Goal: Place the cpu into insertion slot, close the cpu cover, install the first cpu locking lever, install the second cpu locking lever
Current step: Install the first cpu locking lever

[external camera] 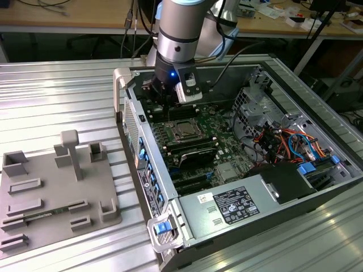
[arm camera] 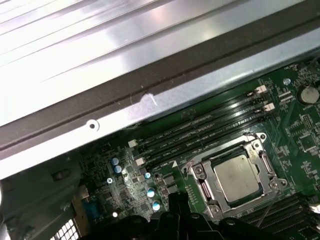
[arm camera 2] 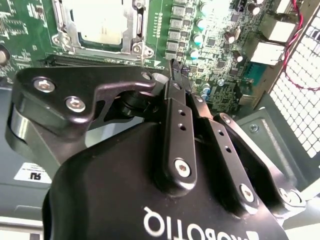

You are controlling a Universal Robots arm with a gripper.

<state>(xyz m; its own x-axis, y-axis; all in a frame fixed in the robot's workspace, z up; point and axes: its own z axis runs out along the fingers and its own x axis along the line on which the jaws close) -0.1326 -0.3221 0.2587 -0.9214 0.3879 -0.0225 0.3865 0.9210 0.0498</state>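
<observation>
**Exterior view:** the black two-finger gripper of the silver-and-grey robot arm hangs inside the open black-and-silver computer case. It is low over the green motherboard, just beside the insertion slot, a square black socket w/ a silver rim. The cpu, a small flat square chip w/ a dull silver-grey top, lies in that slot. A grey plastic fixture tray sits on the ribbed metal table, well apart from the work.

**Second wrist view:** the fingertips are pinched together w/ nothing btwn them. The tip is near the board and beside the socket; contact w/ the board can't be told. The cpu cover, a thin square silver metal frame w/ a large window, lies flat around the chip.

**First wrist view:** the cpu shows through the cover's window, w/ the long narrow black memory slots alongside. The locking levers are too fine to make out, so latched or not can't be told.

**Judgement:** chip seated and cover down, so the lever stage looks to be in hand. That work calls for fine aim w/ the clenched tip on a thin lever at the socket's edge, keeping clear of the chip and nearby parts
</observation>
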